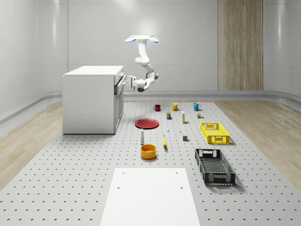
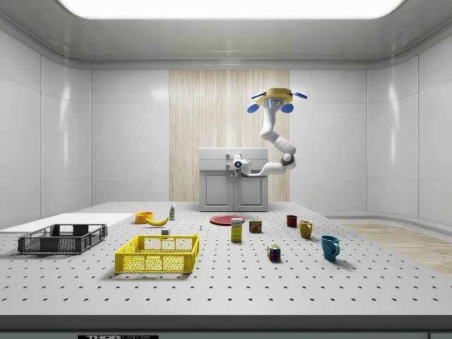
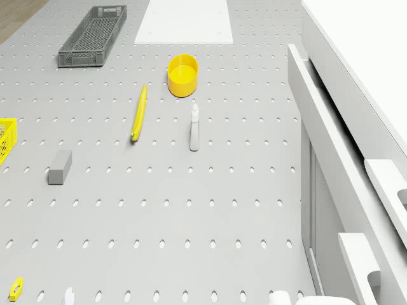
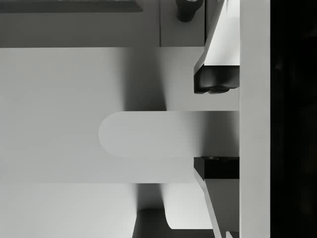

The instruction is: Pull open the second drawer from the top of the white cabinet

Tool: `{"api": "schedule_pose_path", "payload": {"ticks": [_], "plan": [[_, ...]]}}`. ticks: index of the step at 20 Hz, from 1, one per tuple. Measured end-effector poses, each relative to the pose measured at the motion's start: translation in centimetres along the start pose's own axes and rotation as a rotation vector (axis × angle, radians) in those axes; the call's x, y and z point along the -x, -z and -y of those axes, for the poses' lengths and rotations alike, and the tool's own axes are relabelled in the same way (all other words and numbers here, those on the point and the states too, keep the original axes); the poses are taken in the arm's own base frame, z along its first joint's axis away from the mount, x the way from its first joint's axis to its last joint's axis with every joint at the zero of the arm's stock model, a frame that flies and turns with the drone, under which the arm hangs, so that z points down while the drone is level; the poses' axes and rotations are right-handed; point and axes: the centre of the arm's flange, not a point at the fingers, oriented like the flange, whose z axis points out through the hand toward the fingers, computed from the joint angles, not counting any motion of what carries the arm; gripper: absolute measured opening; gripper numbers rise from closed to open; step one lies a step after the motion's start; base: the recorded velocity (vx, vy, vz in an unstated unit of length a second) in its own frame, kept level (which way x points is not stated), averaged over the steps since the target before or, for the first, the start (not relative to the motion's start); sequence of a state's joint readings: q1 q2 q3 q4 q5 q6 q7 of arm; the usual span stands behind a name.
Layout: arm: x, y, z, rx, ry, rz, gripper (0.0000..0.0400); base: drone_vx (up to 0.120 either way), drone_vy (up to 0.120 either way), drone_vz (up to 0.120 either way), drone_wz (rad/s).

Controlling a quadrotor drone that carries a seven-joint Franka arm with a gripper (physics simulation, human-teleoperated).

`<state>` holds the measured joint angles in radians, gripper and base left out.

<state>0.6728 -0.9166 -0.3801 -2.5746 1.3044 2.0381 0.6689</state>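
Locate the white cabinet (image 1: 91, 100) at the whole-scene view's left, standing on the perforated floor (image 1: 84, 188); its drawer fronts face the whole-scene view's right, toward the row of small objects. One drawer (image 1: 119, 84) near the top stands slightly proud of the cabinet face; from these views you should treat it as the target, though its exact rank in the stack cannot be confirmed. In the wrist view the drawer's handle (image 4: 163, 134) appears as a pale rounded bar lying between the two dark fingertips (image 4: 215, 80); the gripper (image 4: 216, 124) straddles it, fingers apart on either side, and whether the pads actually press the handle cannot be told. In the whole-scene view the gripper (image 1: 130, 83) sits right at the drawer front, the arm reaching toward the cabinet from the drone (image 1: 141, 39), which hovers above and just off the cabinet's front edge, over the floor. Note the governing relation: the handle's long axis runs along the drawer front, crosswise to the fingers, and the drawer's travel runs straight out of the cabinet face, toward the red plate (image 1: 146, 123) side. Judge the next move as a pull along that line, away from the cabinet; any sideways drift risks slipping off the handle.
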Motion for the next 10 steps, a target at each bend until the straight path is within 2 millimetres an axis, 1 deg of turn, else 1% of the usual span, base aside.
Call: {"api": "schedule_pose_path", "payload": {"ticks": [1,2,3,5,9,10], "plan": [[0.0,0.3,0.0,-0.001,-0.002,0.001,0.0158,0.000,0.000,0.000,0.000],[0.4,0.7,0.1,0.005,-0.035,-0.005,0.0192,0.000,0.000,0.000,0.000],[0.8,1.1,0.3,0.015,-0.022,-0.015,0.0216,0.000,0.000,0.000,0.000],[0.5,1.4,0.2,0.010,-0.007,-0.011,0.0194,0.000,0.000,0.000,0.000],[-0.1,2.1,0.0,0.001,0.010,-0.002,0.0164,0.000,0.000,0.000,0.000],[-0.2,2.3,-0.1,-0.003,0.018,0.002,0.0150,0.000,0.000,0.000,0.000]]}}
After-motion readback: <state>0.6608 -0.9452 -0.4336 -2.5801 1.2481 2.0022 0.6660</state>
